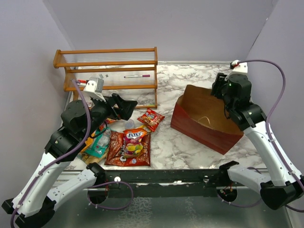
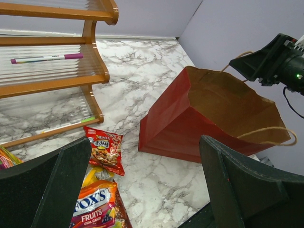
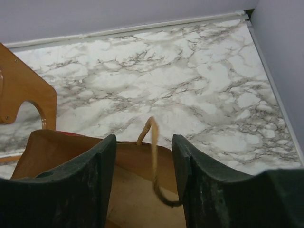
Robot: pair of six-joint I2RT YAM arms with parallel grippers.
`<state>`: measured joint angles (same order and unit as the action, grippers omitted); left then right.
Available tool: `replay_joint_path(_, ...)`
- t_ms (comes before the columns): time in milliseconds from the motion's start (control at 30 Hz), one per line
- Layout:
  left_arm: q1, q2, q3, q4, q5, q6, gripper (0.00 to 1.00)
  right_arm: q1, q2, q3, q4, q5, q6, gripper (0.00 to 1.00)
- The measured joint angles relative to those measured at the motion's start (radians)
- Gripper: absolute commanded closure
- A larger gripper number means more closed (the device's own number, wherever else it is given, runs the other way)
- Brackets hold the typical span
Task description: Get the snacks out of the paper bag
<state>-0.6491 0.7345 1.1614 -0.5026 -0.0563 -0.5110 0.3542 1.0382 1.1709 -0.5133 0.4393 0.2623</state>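
Paper bag (image 1: 199, 129), right gripper (image 3: 142, 145) low at its rim, parted around handle (image 3: 154, 156), left gripper (image 1: 128, 107) wide above snacks (image 1: 129, 145).

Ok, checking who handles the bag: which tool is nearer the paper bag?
Right. The right tool hangs over the far rim of the paper bag; the left tool is apart from it, over by the snacks.
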Motion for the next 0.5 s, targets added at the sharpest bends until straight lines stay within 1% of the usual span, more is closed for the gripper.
replay_joint_path(133,0.0,0.003,0.0,0.0,0.0,0.0,0.01,0.0,-0.001,0.046,-0.041,-0.02,-0.035,0.24)
replay_joint_path(267,0.0,0.007,-0.003,0.0,0.002,0.0,0.01,0.0,-0.028,0.082,-0.072,-0.032,-0.064,0.03)
replay_joint_path(300,0.0,0.009,-0.004,0.001,0.003,0.0,0.01,0.0,-0.034,0.093,-0.081,-0.033,-0.07,0.0)
replay_joint_path(500,0.0,0.027,-0.005,0.003,0.003,0.012,0.01,0.0,-0.04,0.184,-0.135,-0.045,-0.085,0.01)
